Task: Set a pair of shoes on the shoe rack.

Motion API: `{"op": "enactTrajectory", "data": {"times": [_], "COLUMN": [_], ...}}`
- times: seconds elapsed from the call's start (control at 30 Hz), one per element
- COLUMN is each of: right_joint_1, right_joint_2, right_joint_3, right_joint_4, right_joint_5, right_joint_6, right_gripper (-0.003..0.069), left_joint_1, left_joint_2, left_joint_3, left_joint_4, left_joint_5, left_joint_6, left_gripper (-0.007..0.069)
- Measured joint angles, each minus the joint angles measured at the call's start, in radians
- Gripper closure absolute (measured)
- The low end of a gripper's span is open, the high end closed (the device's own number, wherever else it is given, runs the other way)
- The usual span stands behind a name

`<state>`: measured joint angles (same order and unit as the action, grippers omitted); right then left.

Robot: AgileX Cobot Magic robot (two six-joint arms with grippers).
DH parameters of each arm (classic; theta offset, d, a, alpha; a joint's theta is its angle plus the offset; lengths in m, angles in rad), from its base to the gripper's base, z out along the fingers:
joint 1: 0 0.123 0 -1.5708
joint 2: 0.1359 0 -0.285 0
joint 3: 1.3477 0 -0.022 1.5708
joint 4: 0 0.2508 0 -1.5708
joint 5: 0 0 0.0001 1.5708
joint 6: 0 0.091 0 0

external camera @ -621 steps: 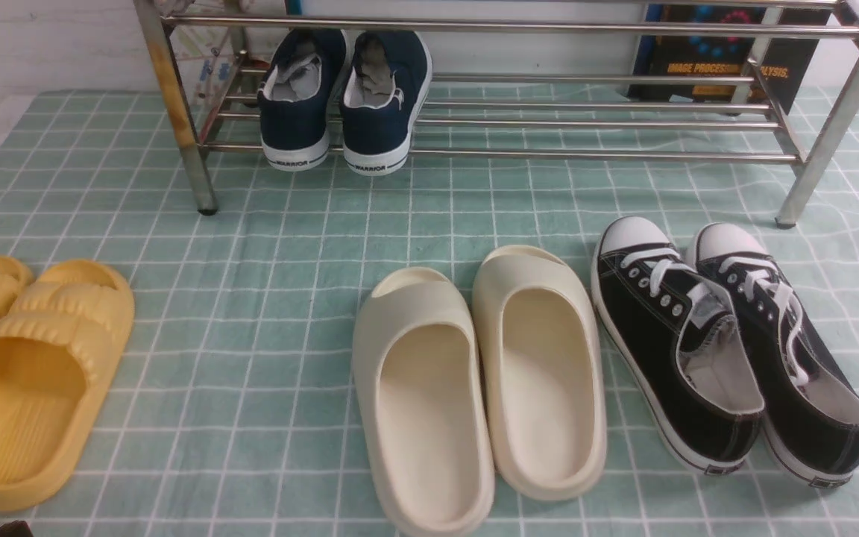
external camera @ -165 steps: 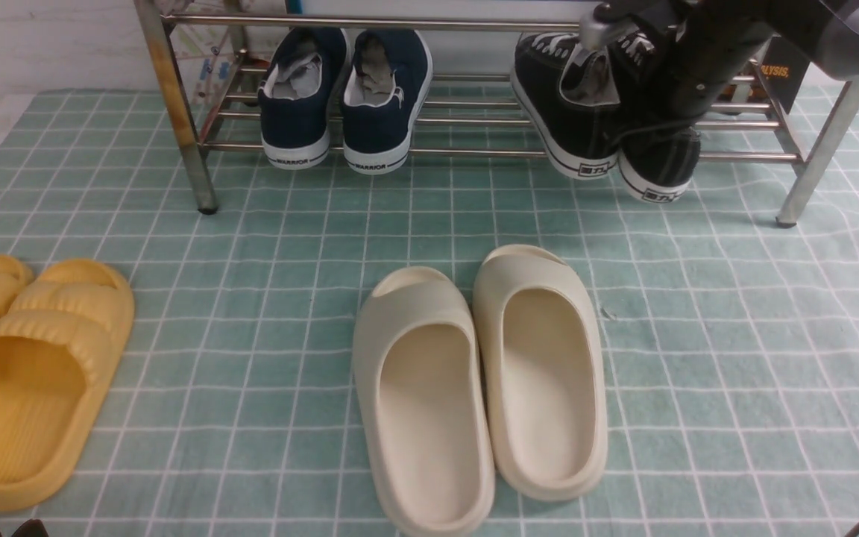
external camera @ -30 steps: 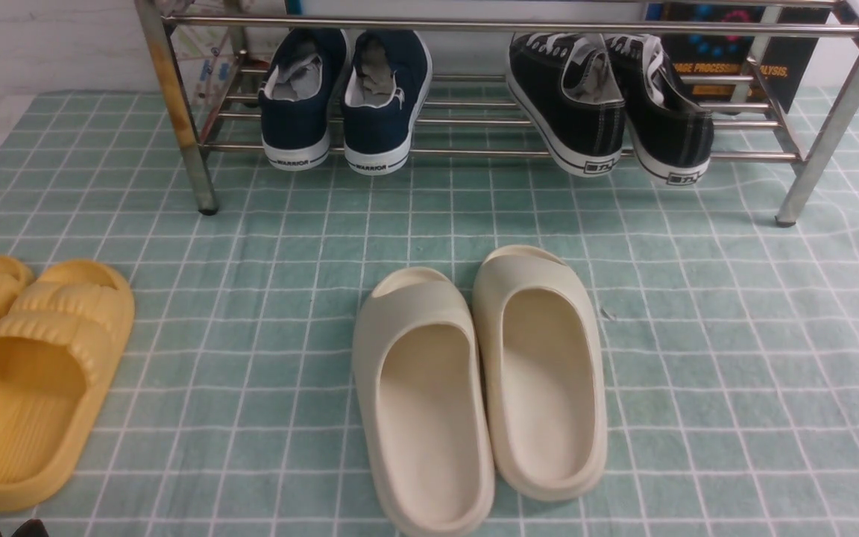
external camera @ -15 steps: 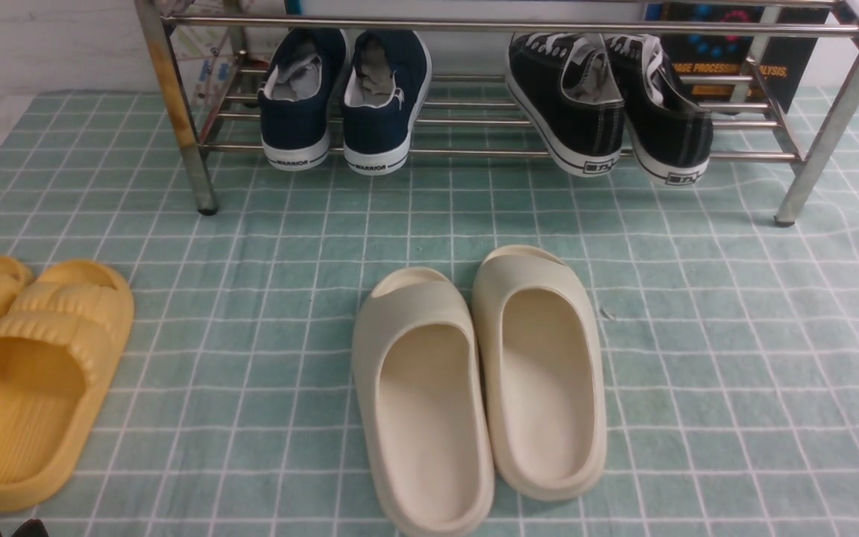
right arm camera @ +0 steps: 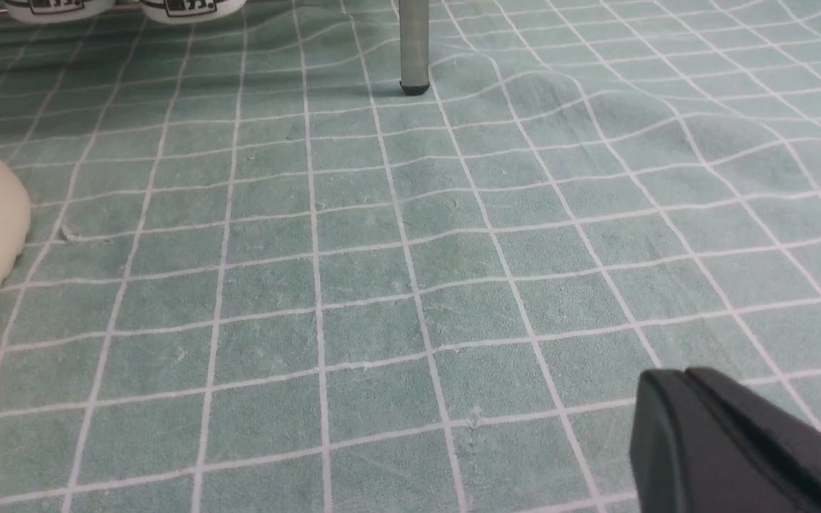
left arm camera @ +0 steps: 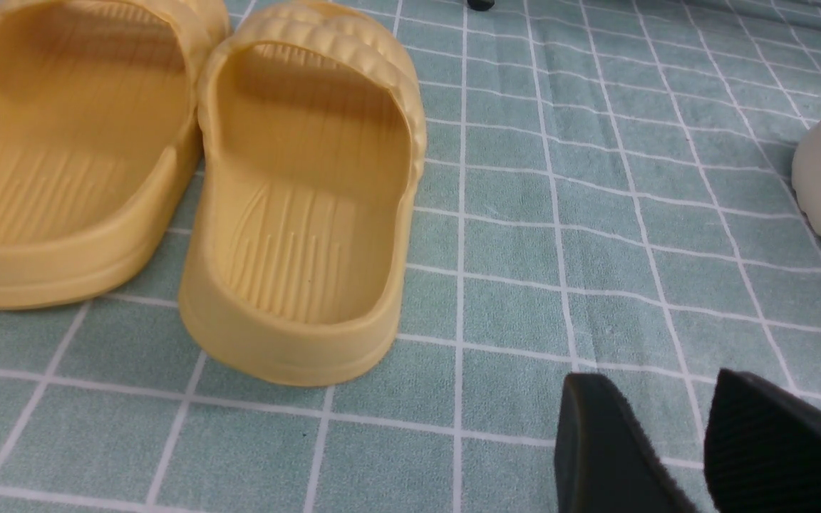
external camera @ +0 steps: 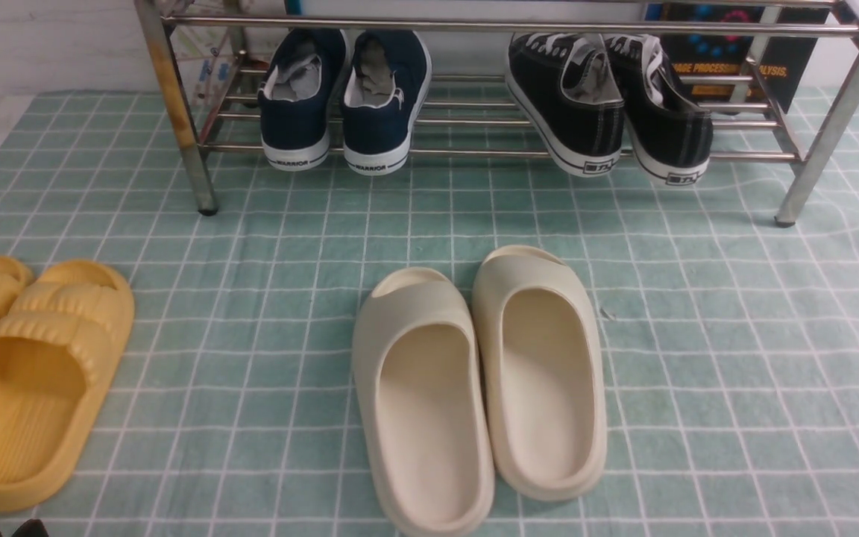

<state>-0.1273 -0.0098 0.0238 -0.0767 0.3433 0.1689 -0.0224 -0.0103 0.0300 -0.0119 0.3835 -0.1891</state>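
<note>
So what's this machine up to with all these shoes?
Nothing is being handled right now. The pair of black sneakers sits on the lower shelf of the steel shoe rack, to the right of the navy sneakers, so the job of putting a pair on it looks done. The cream slides and yellow slippers lie on the checked cloth.

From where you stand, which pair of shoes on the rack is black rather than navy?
The sneakers on the right half of the rack's lower shelf; they have white laces, unlike the navy pair marked WARRIOR.
</note>
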Motion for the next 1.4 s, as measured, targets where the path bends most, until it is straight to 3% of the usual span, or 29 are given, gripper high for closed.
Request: {"op": "enactTrajectory", "data": {"times": [0.3, 1.4], "right_joint_1": [0.050, 0.057], "right_joint_2": [0.000, 0.000], "right_joint_3": [-0.007, -0.007], "right_joint_4": [0.003, 0.001], "right_joint_5": [0.036, 0.038], "right_joint_6": [0.000, 0.000], "right_gripper": [0.0664, 0.0654], "left_joint_1": [0.000, 0.000], "left_joint_2": [0.000, 0.000], "left_joint_3": [0.000, 0.000], "left_joint_4": [-0.001, -0.003], "left_joint_5": [0.000, 0.000], "left_joint_6": [0.000, 0.000], "left_gripper": [0.0386, 0.0386]}}
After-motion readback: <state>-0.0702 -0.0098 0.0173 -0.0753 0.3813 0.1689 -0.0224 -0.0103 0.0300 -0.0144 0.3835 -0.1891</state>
